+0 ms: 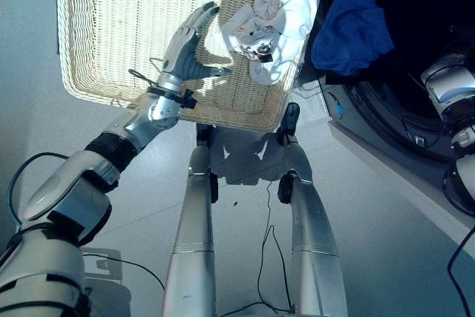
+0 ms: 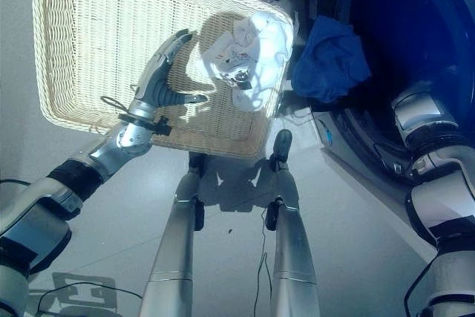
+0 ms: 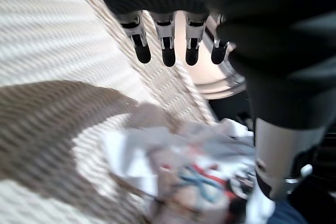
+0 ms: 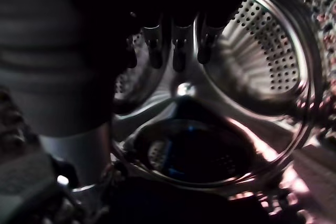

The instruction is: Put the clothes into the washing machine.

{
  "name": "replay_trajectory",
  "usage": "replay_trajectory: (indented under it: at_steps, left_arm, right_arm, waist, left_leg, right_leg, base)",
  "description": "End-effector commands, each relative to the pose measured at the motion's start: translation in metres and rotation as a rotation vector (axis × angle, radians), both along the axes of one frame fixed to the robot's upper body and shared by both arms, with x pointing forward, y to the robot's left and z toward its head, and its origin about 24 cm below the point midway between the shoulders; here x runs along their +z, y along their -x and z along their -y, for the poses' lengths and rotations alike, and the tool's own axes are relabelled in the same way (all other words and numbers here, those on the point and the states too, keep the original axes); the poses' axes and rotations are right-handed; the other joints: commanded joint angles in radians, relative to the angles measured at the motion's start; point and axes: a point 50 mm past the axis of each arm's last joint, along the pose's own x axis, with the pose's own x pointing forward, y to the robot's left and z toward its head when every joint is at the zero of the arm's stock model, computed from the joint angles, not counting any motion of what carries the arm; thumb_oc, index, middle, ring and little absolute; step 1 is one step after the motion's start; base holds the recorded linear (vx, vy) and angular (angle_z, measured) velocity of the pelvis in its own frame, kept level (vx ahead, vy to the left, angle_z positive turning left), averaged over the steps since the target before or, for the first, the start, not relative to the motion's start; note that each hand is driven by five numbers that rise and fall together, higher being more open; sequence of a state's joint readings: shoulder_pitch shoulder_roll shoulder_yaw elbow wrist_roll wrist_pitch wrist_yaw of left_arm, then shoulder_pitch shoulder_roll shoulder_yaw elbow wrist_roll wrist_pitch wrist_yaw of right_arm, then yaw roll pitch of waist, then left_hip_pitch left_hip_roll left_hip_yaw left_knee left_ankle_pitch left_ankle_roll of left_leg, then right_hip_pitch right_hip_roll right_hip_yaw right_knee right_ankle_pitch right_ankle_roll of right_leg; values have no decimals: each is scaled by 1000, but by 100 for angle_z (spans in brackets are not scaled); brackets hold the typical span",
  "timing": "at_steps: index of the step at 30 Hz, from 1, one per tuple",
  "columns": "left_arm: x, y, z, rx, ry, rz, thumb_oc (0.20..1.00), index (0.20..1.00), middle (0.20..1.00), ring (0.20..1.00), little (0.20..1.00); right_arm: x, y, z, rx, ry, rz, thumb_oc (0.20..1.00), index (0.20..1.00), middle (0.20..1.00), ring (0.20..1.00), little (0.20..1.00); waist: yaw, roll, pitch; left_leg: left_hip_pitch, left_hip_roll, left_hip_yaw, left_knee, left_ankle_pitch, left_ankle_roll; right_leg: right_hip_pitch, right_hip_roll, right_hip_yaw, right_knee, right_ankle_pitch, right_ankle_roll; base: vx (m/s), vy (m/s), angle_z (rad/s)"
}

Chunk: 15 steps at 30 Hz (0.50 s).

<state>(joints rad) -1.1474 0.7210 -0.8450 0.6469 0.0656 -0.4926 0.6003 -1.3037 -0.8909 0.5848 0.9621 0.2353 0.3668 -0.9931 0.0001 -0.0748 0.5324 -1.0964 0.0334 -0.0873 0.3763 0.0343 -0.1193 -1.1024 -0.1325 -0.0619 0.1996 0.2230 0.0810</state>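
A crumpled white garment (image 1: 271,24) with a red and blue print (image 3: 199,177) lies in the right corner of a pale wicker basket (image 1: 111,35). My left hand (image 1: 189,42) hovers open over the basket floor just left of the garment, apart from it, fingers (image 3: 165,51) straight. A blue cloth (image 1: 349,31) hangs over the rim of the washing machine's dark round opening (image 2: 415,27), right of the basket. My right arm reaches into that opening. In the right wrist view, the right hand's fingers (image 4: 173,51) hang open and hold nothing, in front of the perforated steel drum (image 4: 273,51).
The basket is raised above a grey floor (image 1: 371,257), its right corner close to the washer's front. The machine's white lower panel (image 1: 386,161) runs diagonally along the right side.
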Motion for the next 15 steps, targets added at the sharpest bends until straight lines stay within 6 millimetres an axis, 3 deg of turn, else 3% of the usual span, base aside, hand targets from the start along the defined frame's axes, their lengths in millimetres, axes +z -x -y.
replay_trajectory:
  at_steps: [1, 9, 10, 15]
  left_arm:
    - [7, 9, 18, -90, 53, 57, 1000, 1000, 1000, 1000, 1000]
    - [-1, 3, -6, -14, 406, 18, 1000, 1000, 1000, 1000, 1000]
    - [-6, 3, -17, 18, 520, 18, 1000, 1000, 1000, 1000, 1000]
    - [-18, 5, -39, 104, 712, 48, 1000, 1000, 1000, 1000, 1000]
  right_arm:
    - [15, 24, 27, -86, 89, 90, 1000, 1000, 1000, 1000, 1000]
    - [-16, 9, -5, 113, 69, 149, 1000, 1000, 1000, 1000, 1000]
    - [-25, 7, -13, 161, 73, 157, 1000, 1000, 1000, 1000, 1000]
    - [-33, 9, -34, 240, 170, 189, 1000, 1000, 1000, 1000, 1000]
  waist:
    - [-9, 16, -12]
    - [-19, 12, -12]
    - [-20, 13, -12]
    - [-23, 18, -12]
  left_leg:
    - [72, -99, 9, -101, 13, 76]
    - [68, -95, 20, -104, 13, 73]
    - [64, -94, 22, -102, 13, 72]
    - [65, -97, 24, -101, 10, 71]
  right_leg:
    - [45, 127, -97, 90, -81, 60]
    - [34, 124, -96, 97, -84, 63]
    - [30, 123, -97, 103, -88, 63]
    - [23, 120, -98, 112, -96, 65]
  base:
    - [0, 0, 0]
    - [0, 0, 0]
    - [0, 0, 0]
    - [0, 0, 0]
